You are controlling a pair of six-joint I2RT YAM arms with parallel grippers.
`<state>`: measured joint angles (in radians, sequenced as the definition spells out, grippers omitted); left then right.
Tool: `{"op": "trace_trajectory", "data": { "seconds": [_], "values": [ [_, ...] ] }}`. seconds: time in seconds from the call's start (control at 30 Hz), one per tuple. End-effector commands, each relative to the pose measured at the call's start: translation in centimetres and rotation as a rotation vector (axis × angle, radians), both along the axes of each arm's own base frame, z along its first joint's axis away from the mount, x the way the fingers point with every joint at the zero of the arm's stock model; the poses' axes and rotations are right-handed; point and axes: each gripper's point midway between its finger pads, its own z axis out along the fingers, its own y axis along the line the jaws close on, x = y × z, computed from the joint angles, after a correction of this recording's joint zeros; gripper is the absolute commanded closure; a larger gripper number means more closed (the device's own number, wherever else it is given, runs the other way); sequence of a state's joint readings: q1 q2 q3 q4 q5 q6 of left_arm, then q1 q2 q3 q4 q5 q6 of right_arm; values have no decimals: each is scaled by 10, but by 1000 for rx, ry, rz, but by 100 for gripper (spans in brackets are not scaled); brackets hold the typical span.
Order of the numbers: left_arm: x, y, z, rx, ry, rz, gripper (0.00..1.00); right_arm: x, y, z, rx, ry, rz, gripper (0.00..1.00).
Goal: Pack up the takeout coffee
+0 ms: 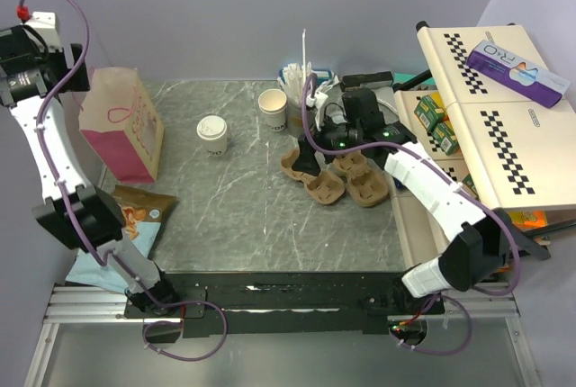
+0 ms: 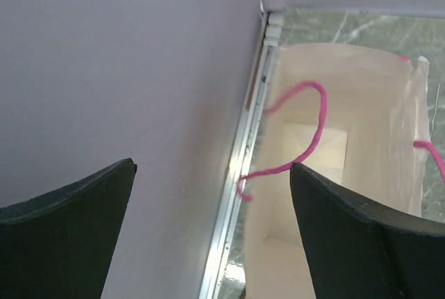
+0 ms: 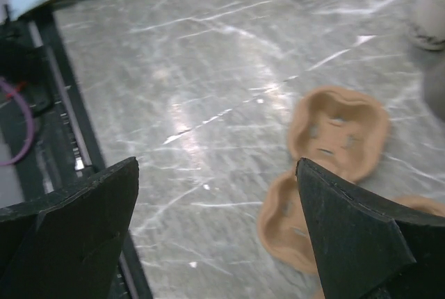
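Note:
A paper cup with a round white lid (image 1: pixel 212 133) stands on the marble table left of centre. An open off-white cup with a tan inside (image 1: pixel 273 105) stands behind the middle, beside the grey cup of straws and stirrers (image 1: pixel 297 90). Brown cardboard trays (image 1: pixel 335 176) lie right of centre and also show in the right wrist view (image 3: pixel 338 131). My left gripper (image 1: pixel 79 67) is open and empty, high above the open pink paper bag (image 1: pixel 121 121); its view (image 2: pixel 212 167) looks down into the bag (image 2: pixel 313 146). My right gripper (image 1: pixel 335 139) hangs open and empty well above the trays (image 3: pixel 217 163).
A brown and light-blue snack packet (image 1: pixel 139 211) lies at the near left. A cream checkered box (image 1: pixel 490 112) with a purple carton (image 1: pixel 517 67) on it stands at the right, with green cartons (image 1: pixel 432 120) beside it. The purple wall (image 2: pixel 118 69) is close on the left.

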<state>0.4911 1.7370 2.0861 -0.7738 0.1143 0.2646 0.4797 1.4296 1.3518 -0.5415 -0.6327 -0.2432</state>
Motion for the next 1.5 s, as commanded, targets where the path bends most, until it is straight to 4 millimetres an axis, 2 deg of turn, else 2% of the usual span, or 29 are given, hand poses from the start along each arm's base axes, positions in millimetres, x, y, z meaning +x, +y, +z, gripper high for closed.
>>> {"op": "trace_trajectory", "data": {
  "seconds": [0.0,0.1,0.27,0.37,0.5,0.63,0.73,0.77,0.87,1.0,1.1,1.13,1.27,1.43,1.47],
  "values": [
    [12,-2,-19,-75,52,-13,2,-13,14,-2,70,107,68,0],
    [20,-1,-40,-110,89,-28,5,-11,10,-10,55,99,43,0],
    [23,-4,-60,-153,117,-30,9,-3,3,-22,24,143,-3,0],
    [24,-13,-49,-172,78,-72,10,0,1,-21,25,143,-7,0],
    [22,-37,-17,-185,-13,-164,13,3,1,-23,14,159,-5,0],
    [14,-50,-8,-220,-30,-191,10,4,3,-23,13,177,9,0],
    [0,-55,-2,-217,-26,-180,7,6,6,-22,15,187,16,0],
    [-8,-57,7,-196,-39,-173,4,7,7,-22,16,188,18,0],
    [-25,-52,5,-147,-12,-125,2,6,8,-22,25,189,21,0],
    [-43,-42,-18,-127,82,-50,2,4,7,-29,21,213,16,0],
    [-44,-40,-25,-139,102,-44,5,3,8,-30,35,227,14,0],
    [-44,-39,-31,-155,119,-32,9,2,9,-30,40,230,17,0],
    [-33,-35,-53,-199,170,-21,16,4,9,-28,41,224,16,0],
    [-21,-26,-62,-191,178,-13,23,3,6,-37,29,241,6,0],
    [-17,-24,-69,-199,195,-14,25,2,6,-37,30,242,4,0]
  ]
}}
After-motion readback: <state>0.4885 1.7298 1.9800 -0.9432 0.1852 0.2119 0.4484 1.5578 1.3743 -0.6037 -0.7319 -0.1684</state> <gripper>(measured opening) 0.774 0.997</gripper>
